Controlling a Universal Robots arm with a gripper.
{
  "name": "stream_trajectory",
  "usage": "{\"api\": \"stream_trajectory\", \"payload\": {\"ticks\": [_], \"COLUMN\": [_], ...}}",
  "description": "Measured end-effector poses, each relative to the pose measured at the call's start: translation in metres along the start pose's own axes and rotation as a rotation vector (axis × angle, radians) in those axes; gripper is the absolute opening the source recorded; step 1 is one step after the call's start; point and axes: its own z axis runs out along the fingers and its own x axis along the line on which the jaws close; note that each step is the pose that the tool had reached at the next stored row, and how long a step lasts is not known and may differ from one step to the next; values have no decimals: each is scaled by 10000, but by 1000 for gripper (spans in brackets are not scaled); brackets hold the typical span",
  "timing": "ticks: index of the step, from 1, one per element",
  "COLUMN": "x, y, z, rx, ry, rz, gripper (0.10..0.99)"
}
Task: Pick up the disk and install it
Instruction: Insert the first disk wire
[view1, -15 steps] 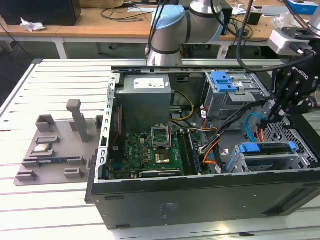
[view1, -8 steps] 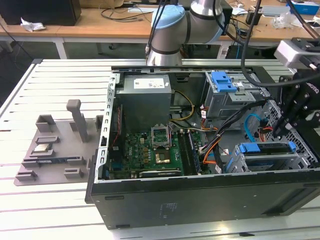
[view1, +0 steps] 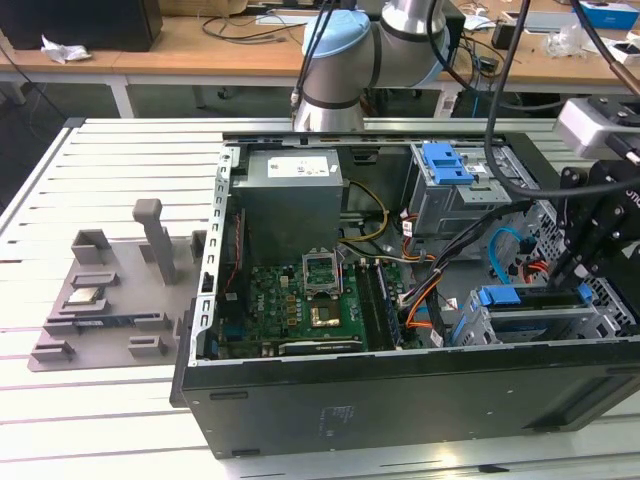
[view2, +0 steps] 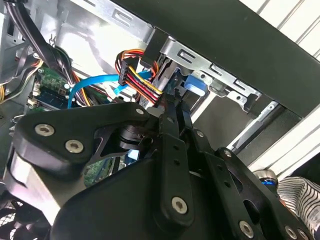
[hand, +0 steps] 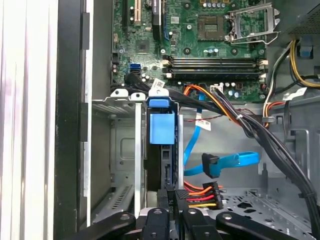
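gripper (hand: 170, 200) fingers (hand: 164, 196) pressed close together, at the rear edge of the disk (hand: 165, 165). disk stands on edge directly ahead of the fingertips, seated in the metal drive cage (hand: 125, 145), its blue rail handle (hand: 162, 122) at the end farthest from the fingers. just beside the fingertips: multicoloured power connector (hand: 200, 192) and blue data cable (hand: 230, 161). beyond the cage: motherboard (hand: 200, 40). in the exterior view the gripper (view1: 585, 250) hangs over the case (view1: 400, 400).

The exterior view looks down from high in front of the open computer case (view1: 400, 300). Both wrist views sit close inside it — one facing the motherboard (hand: 210, 45), both sharing the drive cage (hand: 125, 150) and blue cable (view2: 85, 85).
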Motion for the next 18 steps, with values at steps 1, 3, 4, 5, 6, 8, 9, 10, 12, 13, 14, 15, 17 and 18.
{"api": "stream_trajectory", "payload": {"ticks": [1,3,4,5,6,8,9,10,12,13,14,15,17,18], "x": [4,8,8,9,8,7,7,3,3,2,2,3,2,2], "y": [0,2,4,9,13,15,17,17,14,10,8,6,5,5], "z": [4,17,23,25,26,28,27,28,26,26,26,29,42,48], "rx": [0,0,0,1,1,0,0,0,1,2,2,2,2,1], "ry": [0,3,0,-6,-14,-42,-69,-102,-104,-103,-102,-101,-99,-100], "rz": [-1,0,1,3,1,-3,-4,-7,-34,-42,-48,-55,-57,-58], "gripper": [169,169,169,169,169,169,169,169,169,169,169,169,169,169]}}
